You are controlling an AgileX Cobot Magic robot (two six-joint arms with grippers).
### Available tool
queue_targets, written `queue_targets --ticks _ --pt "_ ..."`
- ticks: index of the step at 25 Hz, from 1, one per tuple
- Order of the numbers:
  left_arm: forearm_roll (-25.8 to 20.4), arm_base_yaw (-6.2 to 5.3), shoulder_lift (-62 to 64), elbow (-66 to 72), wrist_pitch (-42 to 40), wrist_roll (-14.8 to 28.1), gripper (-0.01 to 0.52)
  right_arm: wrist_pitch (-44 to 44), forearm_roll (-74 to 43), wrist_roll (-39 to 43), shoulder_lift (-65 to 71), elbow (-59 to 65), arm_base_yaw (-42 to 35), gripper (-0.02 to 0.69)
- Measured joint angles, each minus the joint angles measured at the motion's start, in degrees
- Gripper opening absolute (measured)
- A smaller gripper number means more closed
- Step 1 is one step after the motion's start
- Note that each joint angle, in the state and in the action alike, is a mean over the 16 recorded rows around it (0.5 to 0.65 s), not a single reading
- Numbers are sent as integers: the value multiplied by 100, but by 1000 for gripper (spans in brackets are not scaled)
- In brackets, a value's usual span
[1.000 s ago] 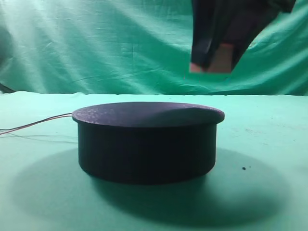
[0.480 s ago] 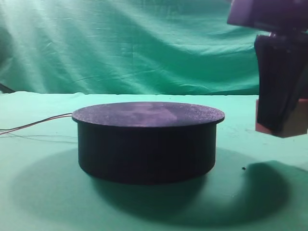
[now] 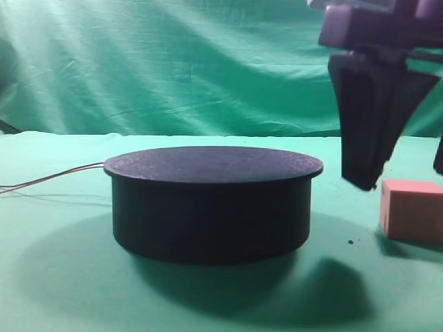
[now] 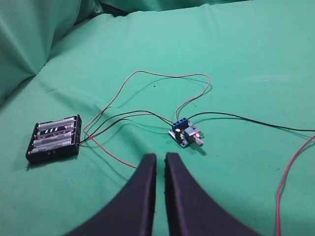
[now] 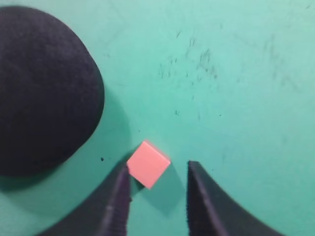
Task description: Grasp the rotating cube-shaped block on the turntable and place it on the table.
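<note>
While the left gripper [image 4: 157, 160] hovers with jaws nearly together over a battery pack [image 4: 54, 139] and circuit board [image 4: 186, 134], the turntable [image 3: 211, 202] stands bare; right of it, the cube-shaped block [image 3: 412, 209] rests on the table [image 3: 62, 290] beneath the right gripper [image 5: 156, 173], jaws apart.

Turntable [image 3: 211, 202] blocks the desk [image 3: 62, 290] centre; cube-shaped block [image 3: 411, 209] sits right of it, bare cloth between them.
</note>
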Motion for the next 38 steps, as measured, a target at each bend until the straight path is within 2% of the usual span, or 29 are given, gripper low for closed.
queue_targets --ticks 5,9,17,25,31,38 --pt "0 0 0 0 0 0 0 335 81 -51 -985 70 0 57" --pt "0 0 0 0 0 0 0 337 352 -217 -1562 246 0 6" --pt "0 0 0 0 0 0 0 35 778 -739 -2065 549 0 0" --pt "0 0 0 0 0 0 0 -405 516 -1169 -2371 762 -193 0" --pt "0 0 0 0 0 0 0 -1107 229 -1370 -3092 1424 -841 0" --pt "0 0 0 0 0 0 0 -2221 130 -1450 -4608 2778 -1929 0"
